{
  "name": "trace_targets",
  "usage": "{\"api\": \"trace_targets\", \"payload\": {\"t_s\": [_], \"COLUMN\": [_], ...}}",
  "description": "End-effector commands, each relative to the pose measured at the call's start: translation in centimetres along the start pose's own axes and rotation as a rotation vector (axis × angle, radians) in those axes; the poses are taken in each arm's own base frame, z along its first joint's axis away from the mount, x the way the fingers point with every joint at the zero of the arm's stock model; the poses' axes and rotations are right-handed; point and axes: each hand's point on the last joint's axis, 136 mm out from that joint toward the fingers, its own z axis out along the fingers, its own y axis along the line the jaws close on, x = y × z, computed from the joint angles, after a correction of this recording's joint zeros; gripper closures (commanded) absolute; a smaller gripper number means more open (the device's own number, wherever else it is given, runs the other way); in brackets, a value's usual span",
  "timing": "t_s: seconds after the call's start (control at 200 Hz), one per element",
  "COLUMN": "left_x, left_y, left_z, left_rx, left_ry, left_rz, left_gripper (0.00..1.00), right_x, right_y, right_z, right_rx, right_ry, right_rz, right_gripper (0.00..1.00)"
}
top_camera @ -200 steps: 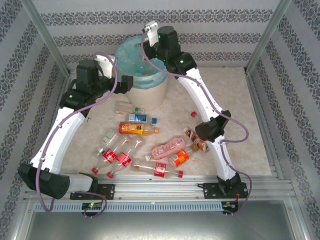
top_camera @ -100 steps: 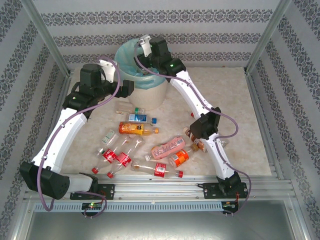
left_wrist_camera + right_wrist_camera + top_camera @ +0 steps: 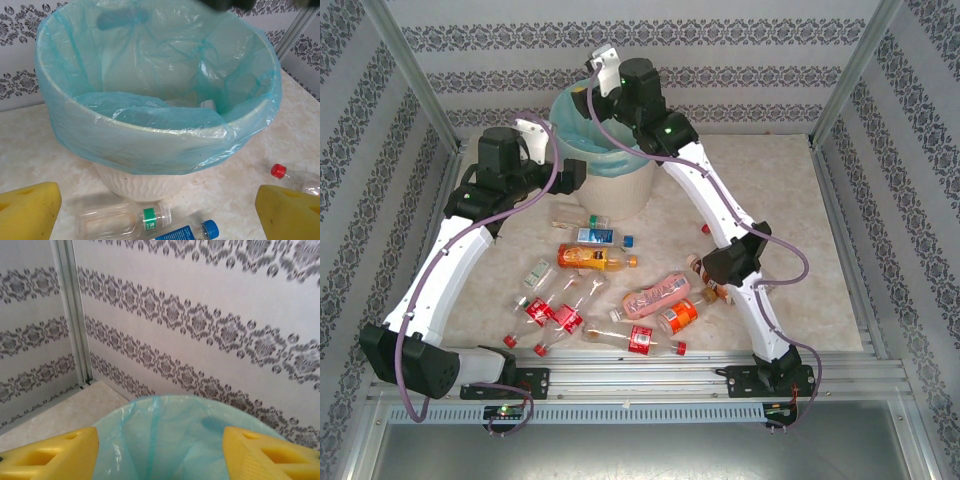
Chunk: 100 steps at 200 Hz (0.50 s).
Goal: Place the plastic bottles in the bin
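Observation:
The bin (image 3: 620, 185), cream-white with a light blue bag, stands at the back of the table. My right gripper (image 3: 600, 95) hangs over its mouth, open, with nothing between its yellow fingers (image 3: 55, 455); the bag (image 3: 170, 440) lies below them. My left gripper (image 3: 576, 176) is open beside the bin's left wall (image 3: 145, 182). Just below it lie a clear green-labelled bottle (image 3: 125, 220) and a blue-capped one (image 3: 192, 232). A white-capped bottle (image 3: 207, 104) rests inside the bin. Several plastic bottles lie in front, among them an orange one (image 3: 590, 258) and a pink one (image 3: 655, 297).
Red-labelled bottles (image 3: 550, 316) lie near the front rail (image 3: 640, 375), a brown bottle (image 3: 712, 285) is partly under the right arm's elbow, and a red-capped one (image 3: 295, 177) lies right of the bin. Patterned walls and metal posts close in the table on three sides.
My right arm has swung left and farther over the bin, and its jaws have come apart. The left arm has hardly moved.

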Motion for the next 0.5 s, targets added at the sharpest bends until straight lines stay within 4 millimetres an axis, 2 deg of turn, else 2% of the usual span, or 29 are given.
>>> {"api": "trace_targets", "payload": {"t_s": [0.0, 0.1, 0.2, 0.29, 0.41, 0.495], "left_x": [-1.2, -1.3, -1.6, -1.8, -2.1, -1.6], "left_y": [0.3, 0.4, -0.1, -0.9, -2.8, -4.9], "left_z": [-0.9, -0.9, -0.9, -1.0, -1.1, -0.8], "left_rx": [-0.003, -0.003, 0.026, 0.074, 0.146, 0.162], "left_ry": [-0.059, -0.055, -0.049, -0.043, -0.047, -0.01], "left_rz": [0.014, 0.014, 0.013, 0.025, 0.043, 0.117], "left_gripper": [0.0, 0.0, 0.0, 0.03, 0.08, 0.08], "right_x": [-3.5, -4.8, -6.5, -7.3, -6.6, -5.9], "right_y": [0.8, 1.1, 0.8, 0.6, 0.4, 0.1], "right_z": [-2.4, -3.8, -6.6, -9.8, -13.6, -16.6], "right_rx": [-0.013, -0.021, -0.015, -0.007, 0.0, 0.017], "right_ry": [-0.064, -0.074, -0.067, -0.026, 0.058, 0.094], "right_rz": [-0.013, -0.006, 0.002, 0.014, 0.046, 0.081], "right_gripper": [0.34, 0.34, 0.36, 0.38, 0.39, 0.4]}}
